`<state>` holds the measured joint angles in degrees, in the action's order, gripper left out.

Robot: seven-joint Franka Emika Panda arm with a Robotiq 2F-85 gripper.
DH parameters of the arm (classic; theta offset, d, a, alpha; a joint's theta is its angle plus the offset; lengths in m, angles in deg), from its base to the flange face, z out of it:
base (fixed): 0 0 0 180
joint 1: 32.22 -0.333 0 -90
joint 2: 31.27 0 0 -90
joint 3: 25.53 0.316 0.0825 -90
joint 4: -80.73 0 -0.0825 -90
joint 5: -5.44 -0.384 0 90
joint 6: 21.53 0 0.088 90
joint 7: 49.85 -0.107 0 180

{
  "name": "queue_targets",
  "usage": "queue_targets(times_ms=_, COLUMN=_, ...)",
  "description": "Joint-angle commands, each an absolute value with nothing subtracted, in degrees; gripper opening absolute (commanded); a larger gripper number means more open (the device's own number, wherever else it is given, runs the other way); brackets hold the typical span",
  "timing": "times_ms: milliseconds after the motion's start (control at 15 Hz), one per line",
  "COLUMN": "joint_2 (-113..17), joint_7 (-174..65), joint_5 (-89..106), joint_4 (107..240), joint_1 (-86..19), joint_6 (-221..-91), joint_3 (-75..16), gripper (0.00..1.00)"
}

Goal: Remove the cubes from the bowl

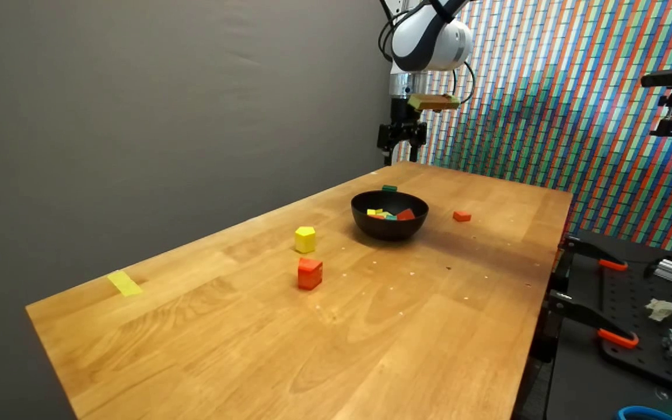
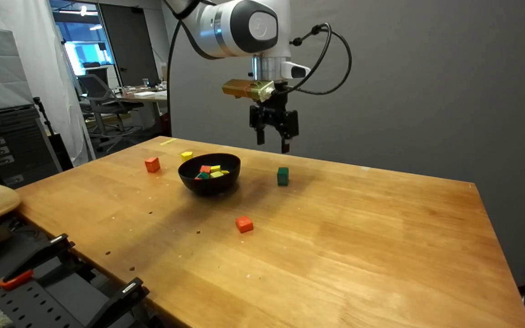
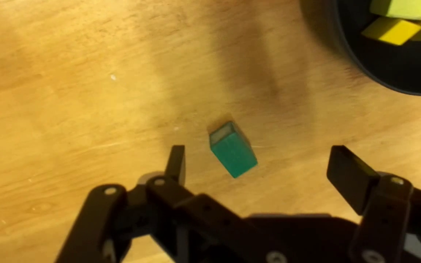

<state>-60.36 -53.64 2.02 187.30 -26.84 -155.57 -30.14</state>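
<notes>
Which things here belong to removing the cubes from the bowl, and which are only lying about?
For the job: black bowl; blocks inside it; loose blocks outside, probably already removed; tool.
Unrelated: yellow strip; black-and-orange clamps; office chair.

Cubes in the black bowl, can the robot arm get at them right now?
Likely yes, after a sideways move: the hand hangs open and empty off to one side, and the bowl has no cover over the cubes. Its wall may crowd the grip.
</notes>
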Motion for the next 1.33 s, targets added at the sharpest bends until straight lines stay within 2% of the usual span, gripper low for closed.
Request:
queue_targets(times_ms=0, joint_2=-55.97, joint_7=-50.57, joint_5=0.3, joint_4=186.94, joint_1=-27.48, joint_6=-152.59, joint_3=-26.88, gripper=1.0)
queue_targets(times_ms=600, joint_2=-62.1, joint_7=-50.44, joint_5=-0.2, joint_4=184.19, joint_1=-32.72, joint_6=-150.15, joint_3=-21.69, gripper=1.0)
queue_targets(times_ms=667, joint_2=-62.77, joint_7=-50.85, joint_5=-0.41, joint_4=184.49, joint_1=-33.14, joint_6=-150.43, joint_3=-21.64, gripper=0.93)
queue_targets(times_ms=733, joint_2=-63.38, joint_7=-51.46, joint_5=-0.03, joint_4=184.7, joint_1=-33.76, joint_6=-150.64, joint_3=-21.91, gripper=0.76)
queue_targets(times_ms=800, joint_2=-63.92, joint_7=-51.63, joint_5=-0.26, joint_4=184.94, joint_1=-33.97, joint_6=-150.76, joint_3=-21.86, gripper=0.66)
queue_targets(times_ms=1000, joint_2=-64.77, joint_7=-52.85, joint_5=-0.31, joint_4=185.88, joint_1=-34.47, joint_6=-151.37, joint_3=-22.09, gripper=0.42)
queue_targets(times_ms=1067, joint_2=-64.89, joint_7=-53.31, joint_5=-0.34, joint_4=186.2, joint_1=-34.58, joint_6=-151.52, joint_3=-22.12, gripper=0.38)
queue_targets(times_ms=1133, joint_2=-65.19, joint_7=-53.69, joint_5=-0.33, joint_4=186.13, joint_1=-34.68, joint_6=-151.49, joint_3=-22.13, gripper=0.57)
queue_targets(times_ms=1267, joint_2=-65.96, joint_7=-54.38, joint_5=-0.42, joint_4=185.85, joint_1=-34.81, joint_6=-151.48, joint_3=-22.08, gripper=0.64)
